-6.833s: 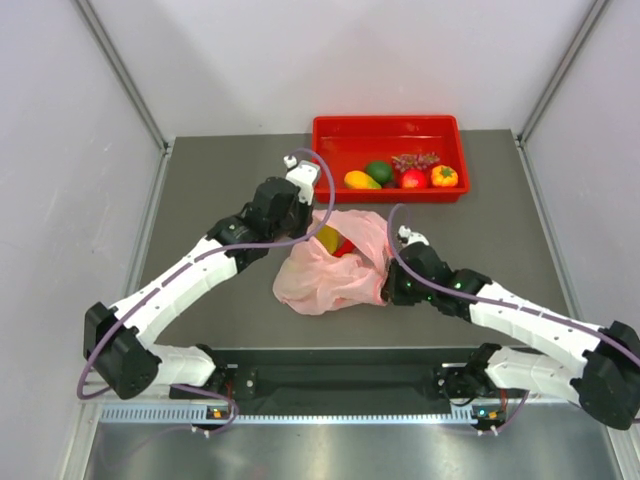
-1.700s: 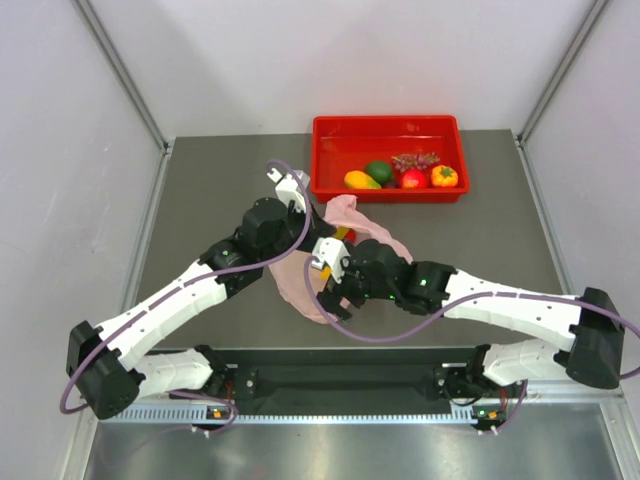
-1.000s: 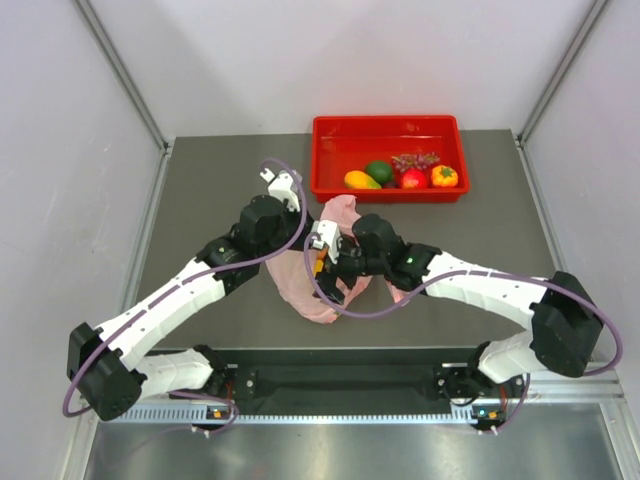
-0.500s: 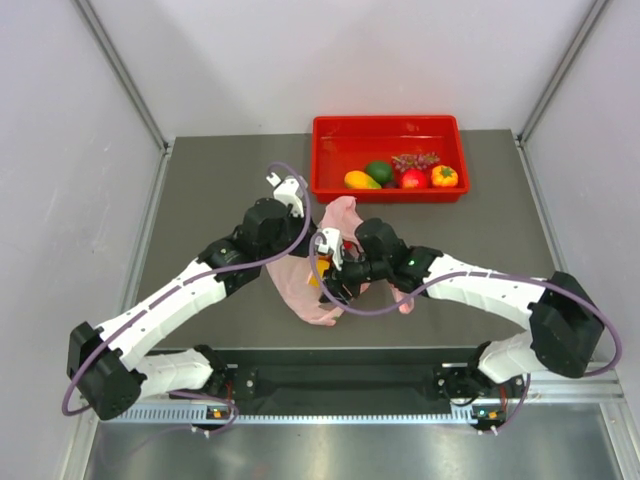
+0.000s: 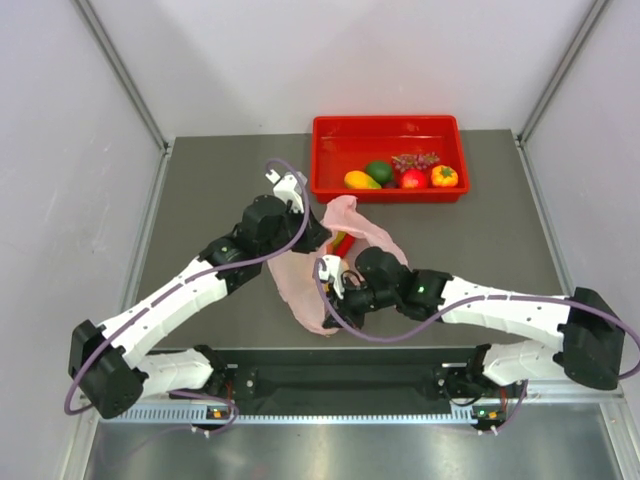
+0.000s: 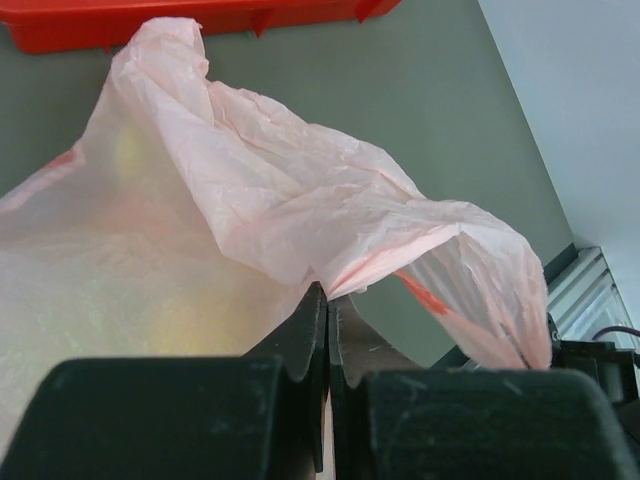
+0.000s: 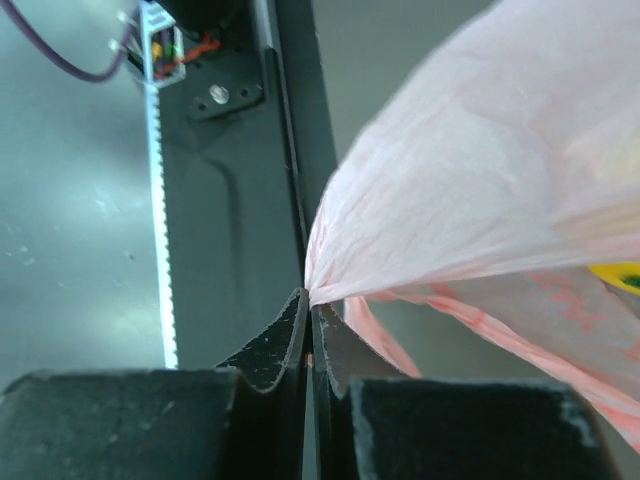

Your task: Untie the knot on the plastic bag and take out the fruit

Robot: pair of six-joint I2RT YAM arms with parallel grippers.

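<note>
Pinching the plastic bag (image 5: 352, 215) from two sides, both arms are working on it in the middle of the tabletop (image 5: 210, 190), a little toward the near edge. The left gripper (image 6: 327, 300) is clamping a fold of the pink film with its jaws pressed together. The right gripper (image 7: 308, 298) is doing the same on a thin edge of film on the side facing the near edge. The knot is not showing clearly in any view, so I am judging that the bag's mouth is what is being spread. Doing this well is calling for drawing the two pinches apart slowly and level, since film this thin is likely to tear or slip. The fruit (image 5: 341, 240) is showing yellow and red inside the bag, and the red tray (image 5: 385, 121) is sitting at the far edge.
</note>
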